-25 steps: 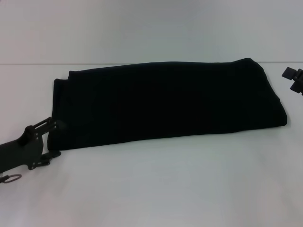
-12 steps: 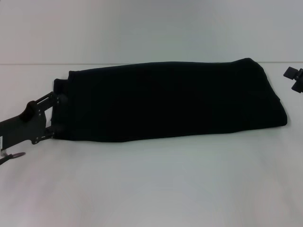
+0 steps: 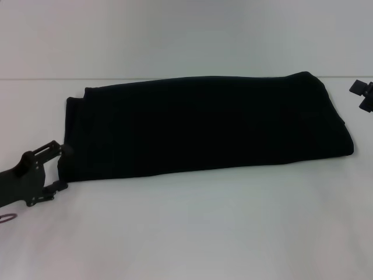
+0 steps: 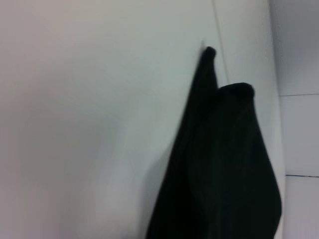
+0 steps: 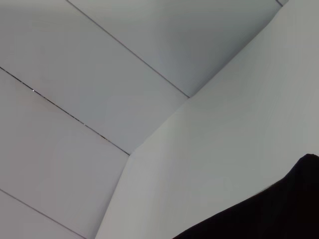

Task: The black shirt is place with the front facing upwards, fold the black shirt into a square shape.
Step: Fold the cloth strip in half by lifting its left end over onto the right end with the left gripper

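The black shirt (image 3: pixel 204 125) lies on the white table (image 3: pixel 192 233) as a long folded band running left to right, with no lettering showing. My left gripper (image 3: pixel 62 168) is at the band's near-left corner, open, with one finger on each side of the cloth edge. In the left wrist view the black shirt (image 4: pixel 219 164) fills the lower right. Only a small part of my right gripper (image 3: pixel 365 96) shows at the frame's right edge, just off the shirt's far-right corner. A corner of the black shirt (image 5: pixel 269 216) appears in the right wrist view.
The table's back edge (image 3: pixel 35 79) runs behind the shirt, with a plain pale wall beyond. Bare white tabletop stretches in front of the band.
My left gripper swung up along the shirt's left edge, then came back down to the near-left corner. The cloth corner there shifted slightly. The right gripper stayed where it was.
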